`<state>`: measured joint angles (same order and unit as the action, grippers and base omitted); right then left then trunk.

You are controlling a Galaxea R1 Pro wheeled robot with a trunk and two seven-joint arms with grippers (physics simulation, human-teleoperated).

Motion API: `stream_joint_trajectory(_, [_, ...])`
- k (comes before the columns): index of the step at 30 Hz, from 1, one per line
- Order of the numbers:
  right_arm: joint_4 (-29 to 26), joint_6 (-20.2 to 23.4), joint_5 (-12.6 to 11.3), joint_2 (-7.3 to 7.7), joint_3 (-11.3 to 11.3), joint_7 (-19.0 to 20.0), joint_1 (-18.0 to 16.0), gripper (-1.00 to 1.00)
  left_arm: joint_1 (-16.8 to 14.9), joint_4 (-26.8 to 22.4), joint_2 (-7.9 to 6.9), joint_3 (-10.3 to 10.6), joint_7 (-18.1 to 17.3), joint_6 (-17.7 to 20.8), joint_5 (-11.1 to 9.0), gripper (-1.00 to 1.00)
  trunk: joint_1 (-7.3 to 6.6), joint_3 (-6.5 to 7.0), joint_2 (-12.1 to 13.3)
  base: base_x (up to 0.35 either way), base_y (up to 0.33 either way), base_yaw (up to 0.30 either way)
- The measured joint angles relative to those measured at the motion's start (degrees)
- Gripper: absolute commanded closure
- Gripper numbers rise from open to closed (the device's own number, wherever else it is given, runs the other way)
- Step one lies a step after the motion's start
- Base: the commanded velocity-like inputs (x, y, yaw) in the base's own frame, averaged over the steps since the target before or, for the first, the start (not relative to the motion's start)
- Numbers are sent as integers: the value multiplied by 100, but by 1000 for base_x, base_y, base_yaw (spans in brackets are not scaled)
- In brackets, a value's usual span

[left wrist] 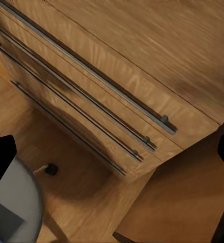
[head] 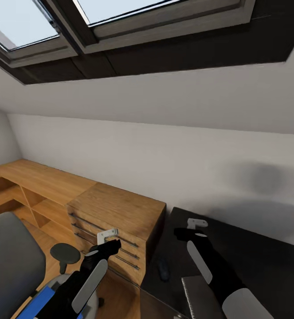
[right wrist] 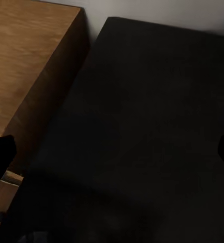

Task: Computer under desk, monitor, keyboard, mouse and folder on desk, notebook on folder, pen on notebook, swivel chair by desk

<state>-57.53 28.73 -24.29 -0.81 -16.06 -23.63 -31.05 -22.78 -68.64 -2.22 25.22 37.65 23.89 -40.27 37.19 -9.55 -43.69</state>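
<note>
A light-wood four-drawer cabinet butts the glossy black desk's left edge. My left gripper and right gripper hover, fingers apart. Bright-blue folder lies on the grey swivel chair.

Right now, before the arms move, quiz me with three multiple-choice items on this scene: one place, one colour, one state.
1. Where does the blue folder lie?
A. On the swivel chair seat
B. On the desk top
C. On the wooden drawer cabinet

2. What colour is the desk top?
A. White
B. Light wood
C. Black

3. How is the right gripper?
A. Shut on the folder
B. Open and empty
C. Shut on a pen

Key:
1 A, blue shows on the grey seat in the head view.
2 C, both the head and right wrist views show a glossy black surface.
3 B, its fingertips sit wide apart over bare desk in the right wrist view.
</note>
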Motion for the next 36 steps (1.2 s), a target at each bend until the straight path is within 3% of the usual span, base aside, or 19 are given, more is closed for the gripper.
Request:
stream_joint_trajectory(3, [39, -4, 1, -1, -127, 79, 0, -100, 0, 0, 0, 0, 0, 0, -2, -100, 0, 0, 0, 7, -6, 0])
stream_joint_trajectory(4, [167, -193, -11, -2, -582, 193, 2, -100, -1, -23, -1, 1, 0, 0, -2, -100, 0, 0, 0, 0, 0, 0])
stream_joint_trajectory(7, [380, -418, 0, -15, -1075, 214, 1, -100, 11, -160, -7, -1, 0, 0, -2, -100, 0, 0, 0, 0, 0, 0])
stream_joint_trajectory(8, [509, -493, -2, -28, -1278, 218, 2, -100, 153, -473, -18, -6, 0, 6, 1, -100, 0, 0, -1, 0, 0, 0])
stream_joint_trajectory(11, [565, -516, 0, -44, -1359, 219, 1, -100, 325, -819, -81, -8, 0, 18, 3, -100, 0, 0, 0, 0, 0, 0])
stream_joint_trajectory(14, [891, -527, -12, -115, -1402, 220, 0, -100, 538, -1338, -249, -5, -4, 26, -3, -100, 0, 0, 0, 0, 0, 0])
stream_joint_trajectory(23, [1366, -531, -7, -249, -1409, 220, -14, -100, 659, -1634, -307, -4, -8, 28, -105, -100, 0, 0, 0, 0, 0, 0])
stream_joint_trajectory(26, [1424, -532, -10, -293, -1409, 226, -13, -100, 665, -1766, -310, -5, -3, 28, -221, -100, 0, 0, 0, 0, 0, 0])
stream_joint_trajectory(30, [2017, -525, -7, -580, -1403, 240, -28, -100, 668, -1927, -317, -21, 5, 30, -642, -100, 0, 0, 0, 0, 0, 0])
stream_joint_trajectory(36, [2276, -525, 10, -656, -1400, 460, -41, -100, 668, -1941, -318, -36, 9, 30, -753, -100, 66, -54, -119, 0, 0, 0])
